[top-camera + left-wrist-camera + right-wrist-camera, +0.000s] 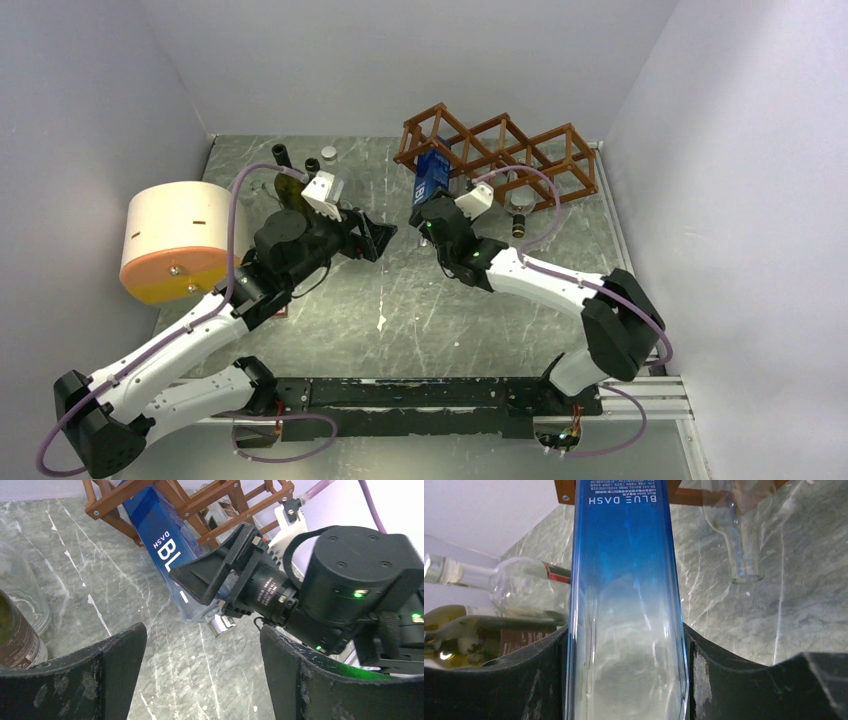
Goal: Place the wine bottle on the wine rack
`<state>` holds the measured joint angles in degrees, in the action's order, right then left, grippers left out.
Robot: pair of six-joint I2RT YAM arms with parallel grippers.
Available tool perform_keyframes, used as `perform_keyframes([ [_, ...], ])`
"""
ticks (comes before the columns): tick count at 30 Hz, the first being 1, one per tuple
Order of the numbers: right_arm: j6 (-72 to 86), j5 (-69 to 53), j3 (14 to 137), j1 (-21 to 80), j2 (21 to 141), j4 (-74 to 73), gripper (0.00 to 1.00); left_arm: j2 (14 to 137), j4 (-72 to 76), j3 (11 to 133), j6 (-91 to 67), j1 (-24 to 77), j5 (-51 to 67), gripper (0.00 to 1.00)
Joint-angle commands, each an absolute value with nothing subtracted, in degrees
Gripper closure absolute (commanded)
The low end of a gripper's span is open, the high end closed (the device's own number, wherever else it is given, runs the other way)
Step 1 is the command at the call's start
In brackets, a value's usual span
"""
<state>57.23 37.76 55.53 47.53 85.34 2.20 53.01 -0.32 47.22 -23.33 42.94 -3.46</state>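
At the reddish-brown wooden lattice rack [495, 150], right pincer [430, 208] pinches tall blue-to-clear glass bottle [624, 605], far end inside an end opening; left pincer [372, 238] spread, empty, nearby.

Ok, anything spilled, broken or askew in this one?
Nothing spilled or broken. Only the blue bottle stands out: it pokes slanted from the leftmost opening of the wine rack, just partly in. The right claw grips it, so it looks mid-placement.

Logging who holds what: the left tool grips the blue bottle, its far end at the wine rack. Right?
No: the right tool, not the left, grips the blue bottle, as the right wrist view shows. Its far end is at the wine rack.
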Motion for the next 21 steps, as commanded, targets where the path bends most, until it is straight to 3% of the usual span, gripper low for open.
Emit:
perform_keyframes([
  [1, 54.8, 46.4, 57.7, 45.2, 85.7, 19.3, 1.00, 51.7, -0.8, 49.1, -22.6, 42.8, -4.1, 0.13],
  [10, 47.0, 44.8, 58.6, 42.3, 90.6, 29.5, 1.00, 51.8, -2.1, 49.4, -21.9, 42.8, -4.9, 0.13],
  [21, 52.9, 43.0, 66.2, 38.8, 95.0, 19.5, 1.00, 51.8, -2.1, 49.6, -21.6, 42.8, -5.1, 0.13],
])
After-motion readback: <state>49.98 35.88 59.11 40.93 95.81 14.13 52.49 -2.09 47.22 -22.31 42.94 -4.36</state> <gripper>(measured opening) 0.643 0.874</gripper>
